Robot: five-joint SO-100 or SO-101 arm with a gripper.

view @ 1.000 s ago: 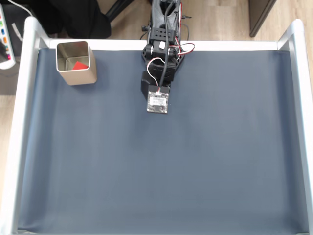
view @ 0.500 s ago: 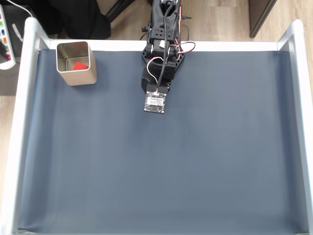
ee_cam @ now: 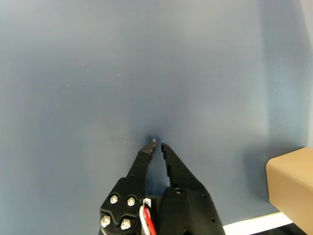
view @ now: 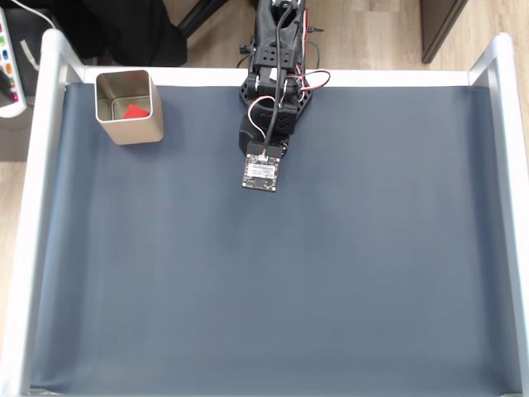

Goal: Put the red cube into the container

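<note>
The black arm has folded back slightly toward the far edge since a second ago. Its gripper point(ee_cam: 157, 143) is nearly closed and empty above the blue-grey mat point(view: 273, 281). The small red cube point(view: 135, 111) lies inside the square beige-silver metal tin point(view: 130, 126) at far left in the fixed view.

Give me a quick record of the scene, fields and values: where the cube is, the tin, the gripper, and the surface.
cube: red cube lies inside the tin
tin: square metal tin at upper left of the fixed view, upright
gripper: gripper empty, fingers nearly together, over bare mat
surface: dark blue mat with a pale rim
task state: cube already in the tin
</note>
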